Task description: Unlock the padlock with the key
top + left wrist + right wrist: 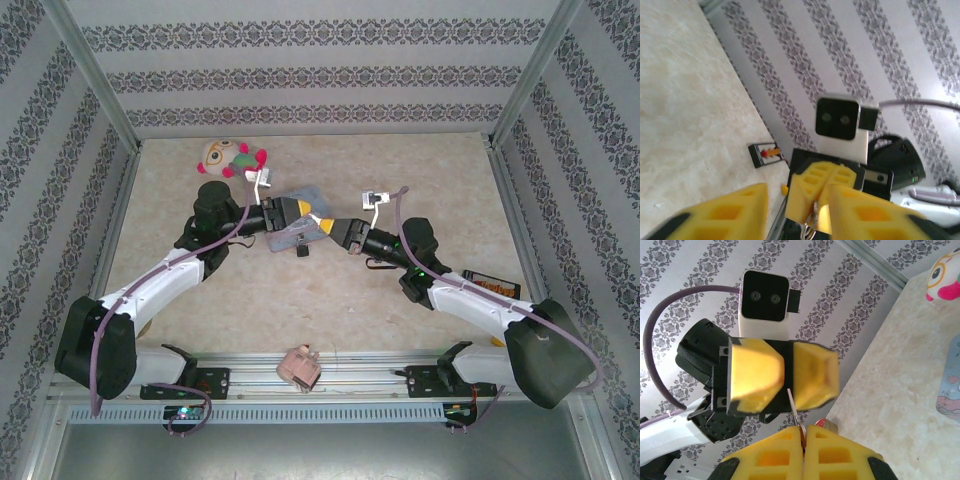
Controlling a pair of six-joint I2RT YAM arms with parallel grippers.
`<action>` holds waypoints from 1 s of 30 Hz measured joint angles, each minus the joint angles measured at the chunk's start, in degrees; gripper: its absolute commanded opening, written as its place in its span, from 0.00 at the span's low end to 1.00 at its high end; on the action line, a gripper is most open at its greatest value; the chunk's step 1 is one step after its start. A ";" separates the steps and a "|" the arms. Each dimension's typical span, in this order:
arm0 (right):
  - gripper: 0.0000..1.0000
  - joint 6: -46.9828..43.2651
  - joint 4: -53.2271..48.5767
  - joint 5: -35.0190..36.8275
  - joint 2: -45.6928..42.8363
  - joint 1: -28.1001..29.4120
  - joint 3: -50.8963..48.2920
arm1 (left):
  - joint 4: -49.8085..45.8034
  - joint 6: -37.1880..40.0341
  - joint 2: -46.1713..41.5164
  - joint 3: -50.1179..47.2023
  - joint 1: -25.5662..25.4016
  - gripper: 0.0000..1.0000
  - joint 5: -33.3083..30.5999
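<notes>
Right tool (804, 432) pinches key (791, 405), shaft partly hidden; left tool (788, 375) open, not gripping.

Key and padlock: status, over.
Right gripper shut on key, blade at fingertips of left gripper. Left gripper open. Possible padlock: small dark piece at near edge of tin. Nothing between tips but key.

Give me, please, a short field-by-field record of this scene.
left tool: open, facing the right tool tip to tip
right tool: shut on the key, blade aimed at the left tool's gap
padlock: probably the small dark item on the table beside the tin, unheld
tin: pale blue, lying below the two tools
plush toy: far left of the table
pink block: near edge, between the arm bases
</notes>
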 measured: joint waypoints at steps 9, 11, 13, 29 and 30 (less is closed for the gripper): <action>0.00 -4.31 -10.71 3.21 -5.03 -0.24 -0.46 | -7.76 2.32 -3.39 -0.07 0.33 0.99 -10.54; 0.00 -5.44 -14.97 5.60 -6.95 -0.24 -0.50 | -11.91 3.93 -5.20 -0.07 0.31 0.99 -14.14; 0.00 -6.23 -19.23 8.22 -8.61 -0.24 -0.52 | -16.04 5.40 -6.88 -0.04 0.22 0.99 -18.21; 0.00 -7.48 -42.36 22.03 -9.90 -0.24 -2.27 | -39.06 8.70 -1.86 -0.02 -16.24 0.98 -50.18; 0.00 -7.45 -42.66 22.25 -9.33 -0.24 -2.43 | -39.58 8.79 -0.44 0.20 -17.42 0.98 -51.21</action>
